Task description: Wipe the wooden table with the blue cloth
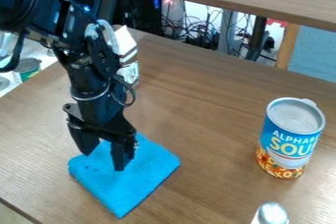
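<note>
End effector [104,160] over one blue cloth [126,187]; one can [289,142] well apart.

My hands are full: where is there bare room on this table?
Between the blue cloth and the soup can, and behind the can. Crowded: the cloth, with the gripper over it, and the carton beside the arm.

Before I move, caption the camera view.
Open gripper over a blue cloth, soup can upright at the picture's right.

Free passage between blue cloth [134,183] and soup can [290,137], silver-topped container [270,214] an obstacle before the can
</note>
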{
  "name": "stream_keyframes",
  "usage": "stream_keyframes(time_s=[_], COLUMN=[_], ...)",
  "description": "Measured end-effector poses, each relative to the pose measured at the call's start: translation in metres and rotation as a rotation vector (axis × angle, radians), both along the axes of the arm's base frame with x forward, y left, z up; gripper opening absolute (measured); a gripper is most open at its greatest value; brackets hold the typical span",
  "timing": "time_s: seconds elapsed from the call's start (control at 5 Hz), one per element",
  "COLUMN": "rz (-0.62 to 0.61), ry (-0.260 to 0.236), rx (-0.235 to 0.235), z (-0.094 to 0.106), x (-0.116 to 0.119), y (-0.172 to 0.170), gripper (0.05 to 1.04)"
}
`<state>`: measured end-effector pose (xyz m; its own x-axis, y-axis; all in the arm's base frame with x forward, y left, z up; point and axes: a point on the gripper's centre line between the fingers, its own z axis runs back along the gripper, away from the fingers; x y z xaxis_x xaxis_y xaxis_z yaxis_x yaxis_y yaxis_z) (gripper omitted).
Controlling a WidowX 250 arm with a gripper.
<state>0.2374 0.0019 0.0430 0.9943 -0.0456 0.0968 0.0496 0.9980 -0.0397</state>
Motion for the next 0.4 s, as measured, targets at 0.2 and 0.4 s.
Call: stream_keyframes(time_s=[0.2,0.4], rz=[-0.002,-0.003], ry=[0.018,0.019], rx=[0.001,0.001], z=[-0.0045,-0.0085], x=[-0.0027,-0.0059], y=[-0.0003,-0.0006], gripper=[1.006,1.006])
